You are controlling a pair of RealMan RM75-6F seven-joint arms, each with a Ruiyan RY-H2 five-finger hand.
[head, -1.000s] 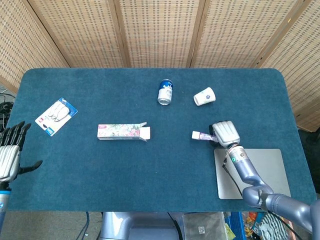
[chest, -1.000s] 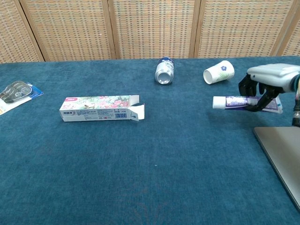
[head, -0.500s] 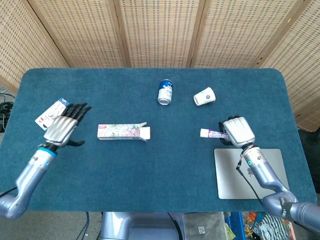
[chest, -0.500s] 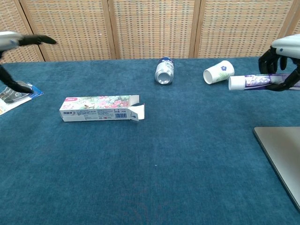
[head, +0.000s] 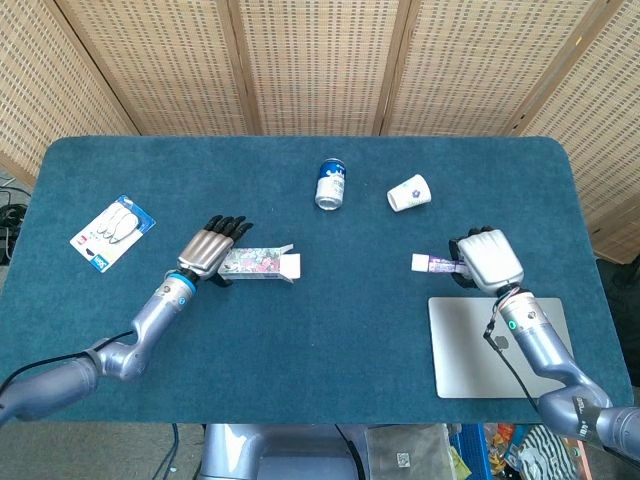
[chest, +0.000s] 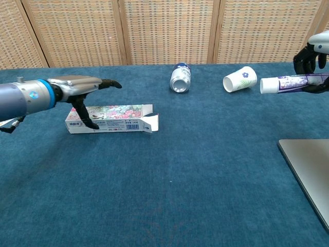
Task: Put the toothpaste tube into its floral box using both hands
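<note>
Toothpaste tube (head: 432, 263) lifted clear of the blue surface (head: 330, 330), held level in the right hand (head: 487, 258) at the right side of the scene, its white cap pointing toward the middle; the fingers (chest: 303, 55) of that hand are curled around the tube's rear part, and in the chest view the tube (chest: 285, 82) hangs just right of a paper cup (chest: 240, 78); floral box (head: 258, 264) lies flat on the surface left of centre, its open flap end turned toward the right; the left hand (head: 207, 254) is over the closed left end of the box, fingers (head: 228, 226) stretched out fairly straight and apart above it, thumb reaching down at the near side of the box in the chest view (chest: 85, 116); whether the thumb touches the cardboard cannot be told, and the hand has not closed on the box; box and tube are well apart, with bare blue surface between them; a blue and white can (head: 330, 184) lies on its side toward the far edge, near the middle, with the paper cup (head: 408, 193) tipped over to its right; a card pack (head: 112, 232) with white items under clear plastic rests near the left edge; a grey flat pad (head: 500, 345) sits at the near right corner, below the right forearm; woven panels (head: 320, 60) stand behind the surface.
</note>
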